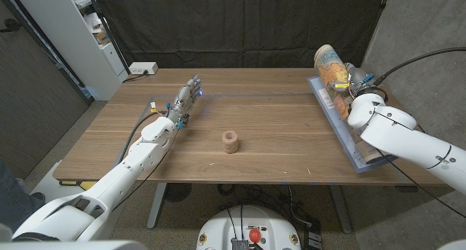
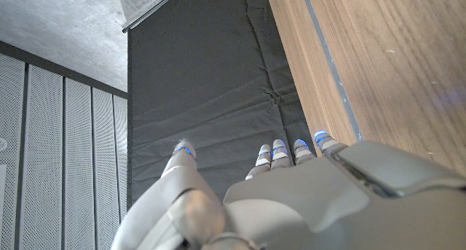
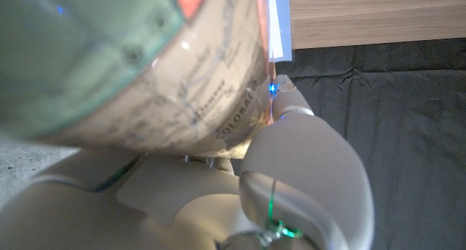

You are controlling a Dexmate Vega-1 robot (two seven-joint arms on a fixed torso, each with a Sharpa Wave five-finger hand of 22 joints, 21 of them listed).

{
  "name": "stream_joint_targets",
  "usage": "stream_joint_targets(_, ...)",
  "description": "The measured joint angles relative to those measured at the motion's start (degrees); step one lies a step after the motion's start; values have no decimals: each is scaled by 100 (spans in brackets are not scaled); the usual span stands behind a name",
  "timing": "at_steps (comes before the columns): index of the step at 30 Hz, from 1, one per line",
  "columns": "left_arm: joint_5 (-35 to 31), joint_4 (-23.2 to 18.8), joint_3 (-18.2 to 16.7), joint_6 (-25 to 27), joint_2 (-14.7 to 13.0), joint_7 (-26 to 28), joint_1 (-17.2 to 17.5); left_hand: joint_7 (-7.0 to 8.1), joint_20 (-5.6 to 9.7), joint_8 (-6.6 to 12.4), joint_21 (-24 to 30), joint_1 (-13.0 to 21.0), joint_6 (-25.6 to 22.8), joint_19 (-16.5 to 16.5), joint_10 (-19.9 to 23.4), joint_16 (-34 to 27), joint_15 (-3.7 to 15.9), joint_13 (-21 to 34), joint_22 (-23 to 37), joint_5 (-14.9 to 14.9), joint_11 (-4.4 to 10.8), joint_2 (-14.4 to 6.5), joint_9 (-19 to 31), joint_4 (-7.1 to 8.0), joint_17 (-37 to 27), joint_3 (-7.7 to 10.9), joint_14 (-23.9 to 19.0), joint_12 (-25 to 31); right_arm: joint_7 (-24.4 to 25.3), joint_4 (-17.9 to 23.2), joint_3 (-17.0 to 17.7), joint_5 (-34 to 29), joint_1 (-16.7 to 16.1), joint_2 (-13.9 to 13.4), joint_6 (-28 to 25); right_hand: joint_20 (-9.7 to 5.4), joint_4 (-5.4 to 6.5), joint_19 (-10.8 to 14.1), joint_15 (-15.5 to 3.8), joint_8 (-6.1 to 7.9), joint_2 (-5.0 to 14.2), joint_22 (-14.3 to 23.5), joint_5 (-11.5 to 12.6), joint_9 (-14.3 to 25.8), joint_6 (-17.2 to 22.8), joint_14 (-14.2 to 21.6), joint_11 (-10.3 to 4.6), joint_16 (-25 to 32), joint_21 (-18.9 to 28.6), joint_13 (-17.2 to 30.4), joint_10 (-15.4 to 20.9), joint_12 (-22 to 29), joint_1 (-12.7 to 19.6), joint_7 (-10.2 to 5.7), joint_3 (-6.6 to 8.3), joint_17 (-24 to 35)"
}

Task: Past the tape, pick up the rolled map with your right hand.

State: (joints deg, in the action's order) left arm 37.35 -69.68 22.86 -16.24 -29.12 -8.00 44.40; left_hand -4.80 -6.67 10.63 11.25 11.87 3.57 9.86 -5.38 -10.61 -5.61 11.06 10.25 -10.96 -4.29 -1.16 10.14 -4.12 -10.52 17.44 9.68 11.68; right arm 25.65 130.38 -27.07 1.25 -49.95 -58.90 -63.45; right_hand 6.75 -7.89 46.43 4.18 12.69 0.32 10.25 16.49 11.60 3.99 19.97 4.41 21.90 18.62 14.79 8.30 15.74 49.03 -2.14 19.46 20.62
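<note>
The rolled map [image 1: 333, 66] is a printed paper tube, tilted up over the far right of the table. My right hand [image 1: 358, 97] grips it around its middle, above a blue-rimmed tray [image 1: 329, 108]. In the right wrist view the map [image 3: 145, 75] lies close against the palm, with my right hand [image 3: 291, 155] wrapped around it. A strip of blue tape [image 1: 247, 97] runs across the table. My left hand [image 1: 186, 100] reaches out over the left part of the table, fingers apart and holding nothing; the left wrist view shows my left hand [image 2: 291, 192] at the table edge.
A small cork-coloured roll [image 1: 231, 141] stands at the table's middle. A white power strip [image 1: 142, 68] lies at the far left corner. A white shelf [image 1: 80, 31] stands beyond the table at left, a dark curtain behind.
</note>
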Motion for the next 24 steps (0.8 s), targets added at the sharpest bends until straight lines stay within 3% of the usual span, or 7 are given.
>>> stream_joint_targets(24, 49, -241, -59, 1, -107, 46, 212, 0, 0, 0, 0, 0, 0, 0, 0, 0, 0, 0, 0, 0, 0, 0, 1, 1, 0, 1, 0, 0, -25, 248, -55, -236, 18, -41, -98, 1, 0, -1, -21, 0, -1, -1, -62, -1, 0, 21, -31, 0, 0, 26, 31, 0, 0, 0, 0, 26)
